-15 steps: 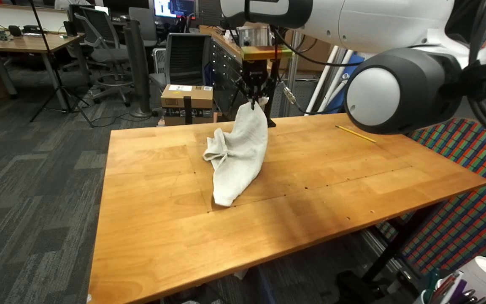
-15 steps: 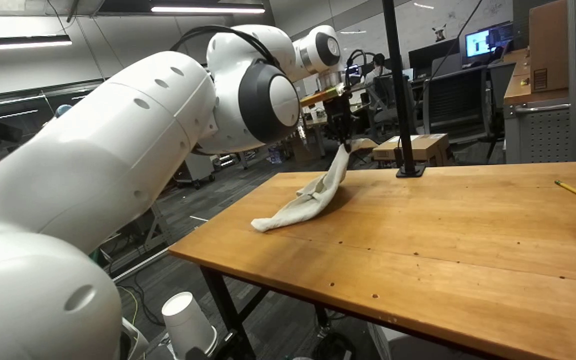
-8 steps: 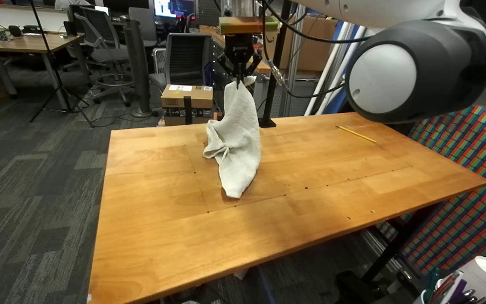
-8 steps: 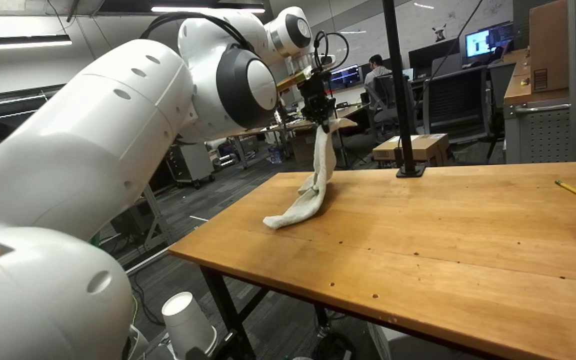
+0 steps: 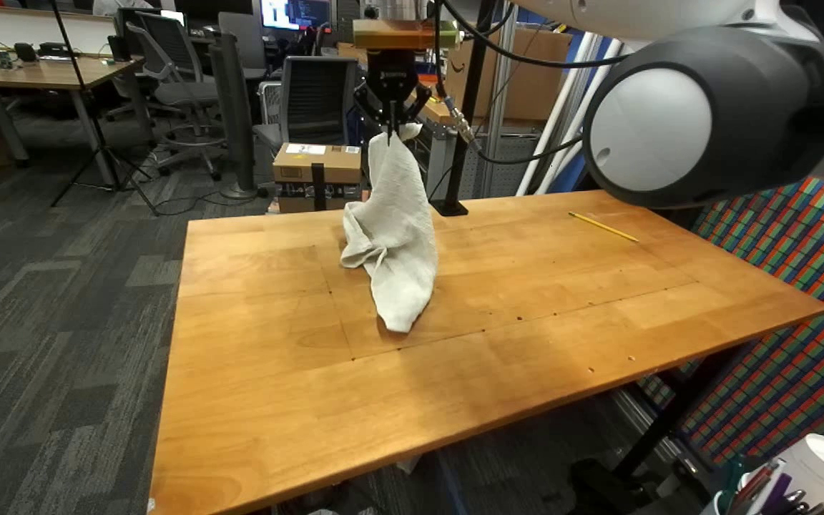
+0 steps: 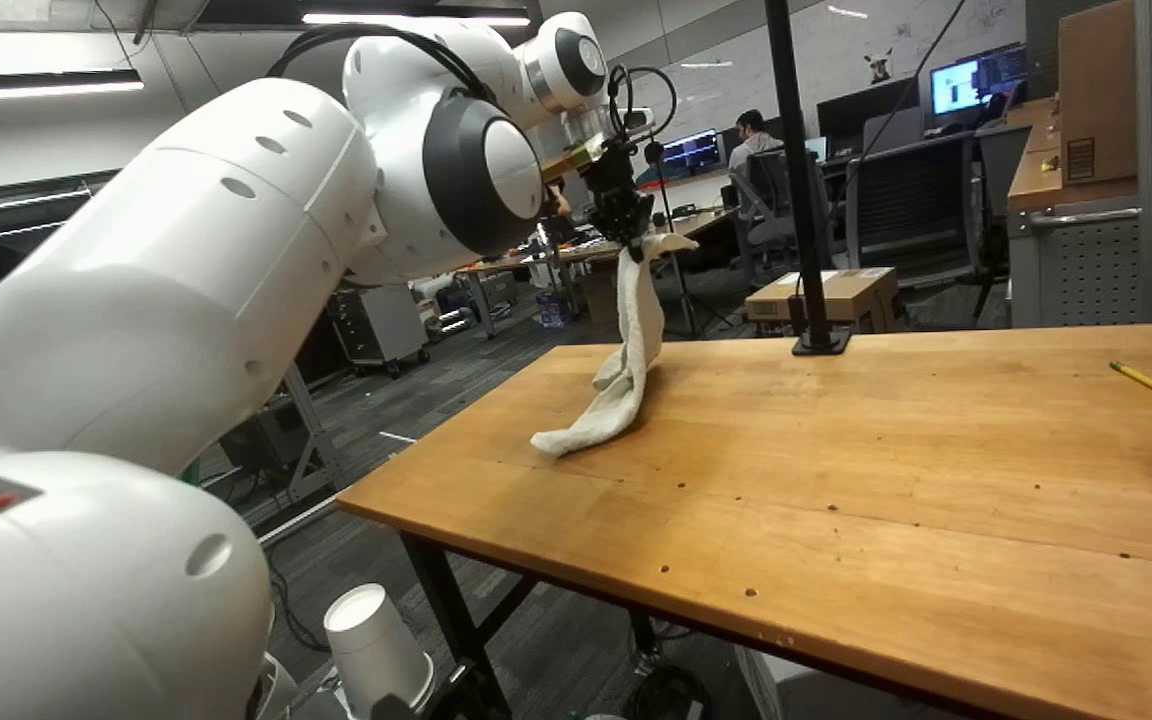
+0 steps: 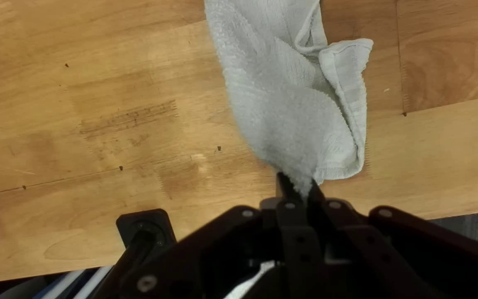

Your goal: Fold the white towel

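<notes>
The white towel (image 5: 399,243) hangs from my gripper (image 5: 393,134), which is shut on one end of it above the far part of the wooden tabletop. A small flap of cloth sticks out past the fingertips in both exterior views. The towel's lower end (image 6: 576,437) rests on the table, pointing away from the lifted part. Seen from the wrist view, the cloth narrows into the gripper (image 7: 299,182), pinched between the dark fingers. Beside the raised part, a crumpled, doubled-over corner of the towel (image 7: 345,83) lies on the wood.
A black post (image 6: 808,200) rises from the table's (image 5: 526,357) back edge, close to the gripper; its base (image 7: 145,226) shows in the wrist view. A yellow pencil (image 5: 604,227) lies on the tabletop. Beyond the edge stands a cardboard box (image 5: 317,172).
My gripper has risen and moved leftward in both exterior views, still holding the towel. More cloth now hangs upright, and the lower end has been dragged a little across the table.
</notes>
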Controlling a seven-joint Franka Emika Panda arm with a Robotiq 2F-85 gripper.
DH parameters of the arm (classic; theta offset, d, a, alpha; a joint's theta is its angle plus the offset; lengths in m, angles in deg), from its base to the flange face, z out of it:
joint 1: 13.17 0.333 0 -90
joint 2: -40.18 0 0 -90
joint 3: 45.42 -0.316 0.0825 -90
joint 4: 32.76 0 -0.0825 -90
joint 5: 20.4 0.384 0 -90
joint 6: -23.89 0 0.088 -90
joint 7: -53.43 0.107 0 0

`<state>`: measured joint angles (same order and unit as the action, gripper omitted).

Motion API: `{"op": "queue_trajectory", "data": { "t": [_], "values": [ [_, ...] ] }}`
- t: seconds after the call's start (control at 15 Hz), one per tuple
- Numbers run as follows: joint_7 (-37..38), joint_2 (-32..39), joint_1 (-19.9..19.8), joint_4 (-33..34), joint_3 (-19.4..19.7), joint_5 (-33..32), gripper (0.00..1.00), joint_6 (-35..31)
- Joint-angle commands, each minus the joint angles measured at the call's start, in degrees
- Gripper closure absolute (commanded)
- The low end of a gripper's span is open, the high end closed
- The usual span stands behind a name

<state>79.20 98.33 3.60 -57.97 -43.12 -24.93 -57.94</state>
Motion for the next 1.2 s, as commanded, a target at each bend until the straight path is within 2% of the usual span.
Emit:
{"op": "queue_trajectory", "data": {
  "t": [0.0, 0.2, 0.87, 1.13],
  "values": [
    [1.35, -0.82, 0.43, 0.00, 0.09, 0.15, 0.99, -1.91],
    [1.65, -0.62, 0.96, 0.00, 0.41, -0.34, 0.98, -3.34],
    [3.44, 0.99, 0.41, 0.44, 1.44, -0.65, 0.98, -0.86],
    [4.05, 1.74, 1.17, 0.31, 2.90, -2.67, 0.99, 0.41]
  ]
}}
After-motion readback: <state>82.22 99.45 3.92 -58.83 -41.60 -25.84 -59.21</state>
